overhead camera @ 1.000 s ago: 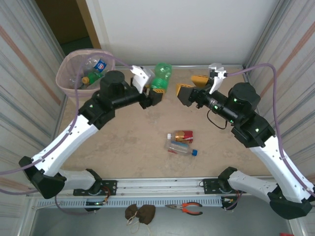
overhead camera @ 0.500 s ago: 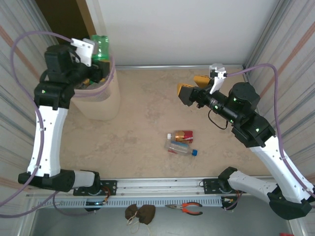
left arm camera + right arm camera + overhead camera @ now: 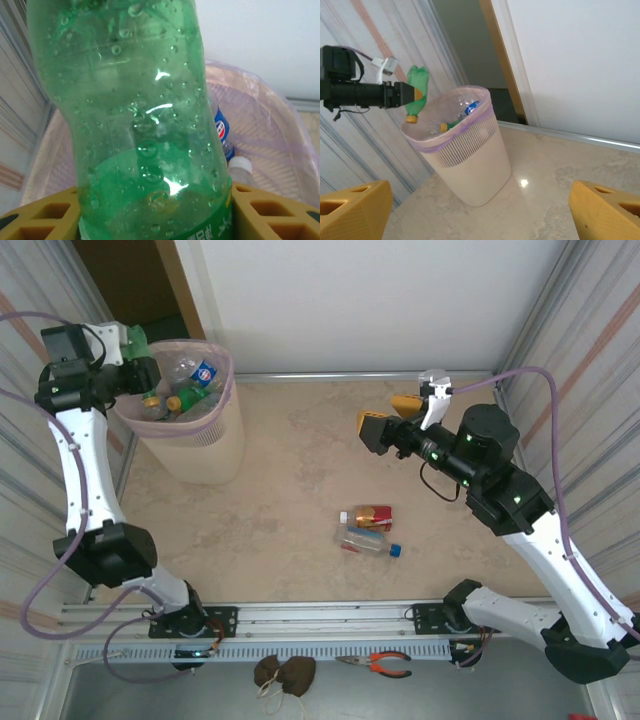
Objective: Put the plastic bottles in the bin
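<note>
Swinging away from the middle of the worktop [image 3: 280, 490], the left arm has carried the green bottle [image 3: 140, 125] out to the far left corner, where the bin [image 3: 212, 445] stands. The left hand [image 3: 130, 375] is clamped on that bottle, its yellow pads [image 3: 40, 215] pressing both sides of the body. Seen from the right wrist, the bottle hangs neck down at the left side of the rim. The drop looks close, though I cannot tell whether the cap is fully over the opening. Several bottles [image 3: 190, 385] already lie inside.

Room is tight there: the left hand sits between the striped wall panel [image 3: 40, 300] and the rim, so any correction should go rightward, over the opening, not toward the wall.

Further right, bare worktop lies well open between the bin and the two bottles left to collect. A red-labelled bottle [image 3: 372, 515] and a clear bottle [image 3: 368, 542] with a blue cap lie just beside each other near the middle. Nothing crowds them.

On the right, the right hand [image 3: 388, 417] has not moved; it hovers with fingers apart and empty, above the far worktop, well clear of both bottles.
</note>
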`<action>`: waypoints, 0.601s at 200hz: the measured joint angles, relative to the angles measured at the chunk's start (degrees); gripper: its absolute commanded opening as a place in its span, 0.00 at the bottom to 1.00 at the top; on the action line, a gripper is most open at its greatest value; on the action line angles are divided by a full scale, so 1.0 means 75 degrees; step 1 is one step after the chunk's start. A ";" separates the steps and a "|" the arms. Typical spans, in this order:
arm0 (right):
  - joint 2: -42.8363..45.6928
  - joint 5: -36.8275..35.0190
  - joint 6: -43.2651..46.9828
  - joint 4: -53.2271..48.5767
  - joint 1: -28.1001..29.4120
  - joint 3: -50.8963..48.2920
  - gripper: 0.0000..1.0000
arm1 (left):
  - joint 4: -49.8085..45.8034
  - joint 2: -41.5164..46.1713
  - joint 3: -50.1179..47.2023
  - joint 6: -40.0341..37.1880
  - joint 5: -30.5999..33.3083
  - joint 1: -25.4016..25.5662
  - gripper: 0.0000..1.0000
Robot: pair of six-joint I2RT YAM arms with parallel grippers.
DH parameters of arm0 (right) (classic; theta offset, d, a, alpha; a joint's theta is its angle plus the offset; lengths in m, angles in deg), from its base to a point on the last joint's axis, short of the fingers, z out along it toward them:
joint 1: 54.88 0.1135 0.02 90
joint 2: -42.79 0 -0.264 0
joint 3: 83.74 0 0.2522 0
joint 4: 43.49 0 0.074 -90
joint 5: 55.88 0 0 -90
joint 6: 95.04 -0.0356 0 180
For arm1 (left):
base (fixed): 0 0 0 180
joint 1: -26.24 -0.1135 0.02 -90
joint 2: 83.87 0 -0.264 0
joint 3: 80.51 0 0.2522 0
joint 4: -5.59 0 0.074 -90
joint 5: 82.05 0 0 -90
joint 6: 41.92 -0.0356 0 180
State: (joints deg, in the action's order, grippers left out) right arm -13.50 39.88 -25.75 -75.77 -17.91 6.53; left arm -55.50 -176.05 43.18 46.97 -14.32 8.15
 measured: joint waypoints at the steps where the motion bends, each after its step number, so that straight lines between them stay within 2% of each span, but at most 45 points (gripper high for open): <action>1: -0.0003 0.0000 0.0000 0.0000 0.0000 0.0000 0.89 | 0.0009 -0.0012 0.0003 0.0015 -0.0023 -0.0012 0.38; 31: -0.0035 -0.0006 0.0000 -0.0003 -0.0035 0.0000 0.89 | 0.0326 -0.0807 0.0303 0.0781 -0.0836 -0.0391 0.37; 66: -0.0035 -0.0029 -0.0003 -0.0003 -0.0035 0.0000 0.89 | 0.0513 -0.1722 0.0761 0.1288 -0.1370 -0.0423 0.38; 92: -0.0035 -0.0050 -0.0003 -0.0003 -0.0035 0.0000 0.89 | 0.0271 -0.2267 0.1343 0.1338 -0.1443 -0.0376 0.40; 120: -0.0035 -0.0114 -0.0003 -0.0012 -0.0035 0.0000 0.89 | -0.0667 -0.2868 0.2672 0.0868 -0.1122 -0.0323 0.42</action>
State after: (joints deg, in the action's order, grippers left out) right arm -13.77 39.03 -25.77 -75.86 -18.17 6.53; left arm -60.50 -197.56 63.23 53.49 -22.73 5.73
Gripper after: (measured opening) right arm 0.891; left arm 0.556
